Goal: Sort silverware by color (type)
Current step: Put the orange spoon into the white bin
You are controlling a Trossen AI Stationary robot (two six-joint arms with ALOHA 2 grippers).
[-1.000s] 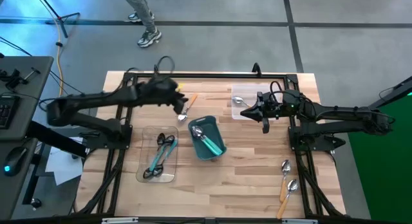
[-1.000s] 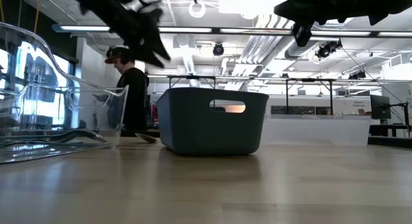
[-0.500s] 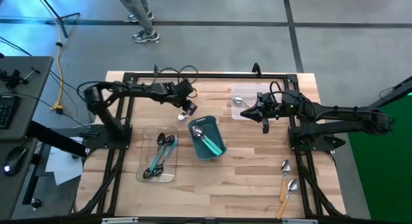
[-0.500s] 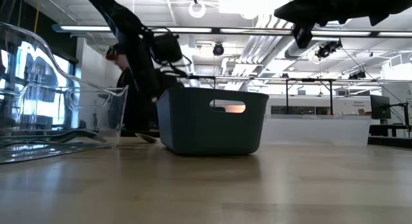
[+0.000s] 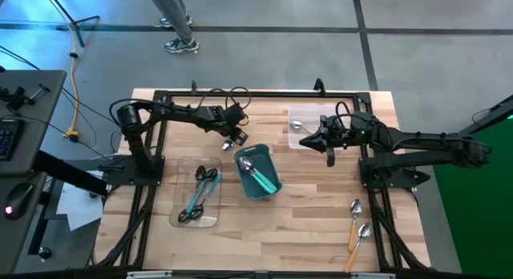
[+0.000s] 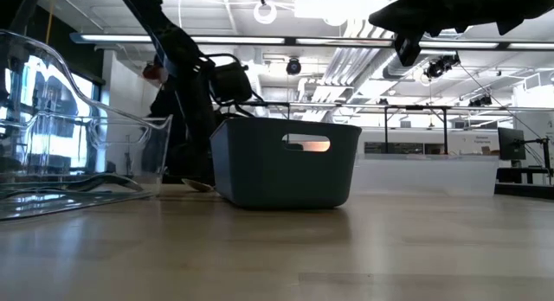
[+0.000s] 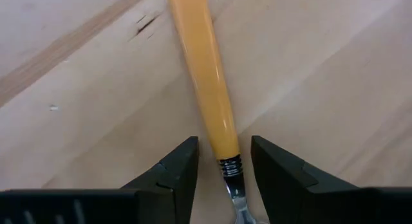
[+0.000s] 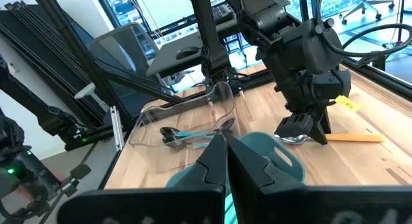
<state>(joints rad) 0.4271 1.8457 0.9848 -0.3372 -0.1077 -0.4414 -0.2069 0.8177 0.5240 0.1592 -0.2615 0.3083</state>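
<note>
- L gripper (image 7: 221,161) is sitting low over the table (image 5: 313,223), fingers (image 7: 172,172) parted and straddling the orange spoon (image 7: 207,89) at the neck, where handle meets metal; gaps are showing on both sides, so it is bracketing, not clamping yet.
- Orange spoon is lying flat on bare wood just beside the bin's (image 5: 258,173) far corner; in the R wrist view its handle (image 8: 351,138) is sticking out from under the L gripper (image 8: 302,129).
- R gripper (image 5: 329,156) is waiting, clenched on nothing, near the far clear tray (image 5: 293,139), which is holding one spoon (image 5: 296,125).
- Other silverware: teal spoons (image 5: 258,174) are resting in the bin; teal and dark ones (image 5: 200,194) are lying in the near clear tray (image 5: 178,216); two more orange spoons (image 5: 355,231) are lying at the table's near R corner.
- Handling, judged: spoon is looking light, rigid, non-fragile. Glossy handle and polished bowl are prob. slippery; round section may be rolling or pivoting betw. the pads.
- Grip point, judged: neck/lower handle is working well, being close to the heavier bowl end, so less swing on lift. Lying flat, it is needing fingertips almost scraping the wood to get under its midline.
- Risk, judged: a shallow pinch may be squirting the handle out sideways.
</note>
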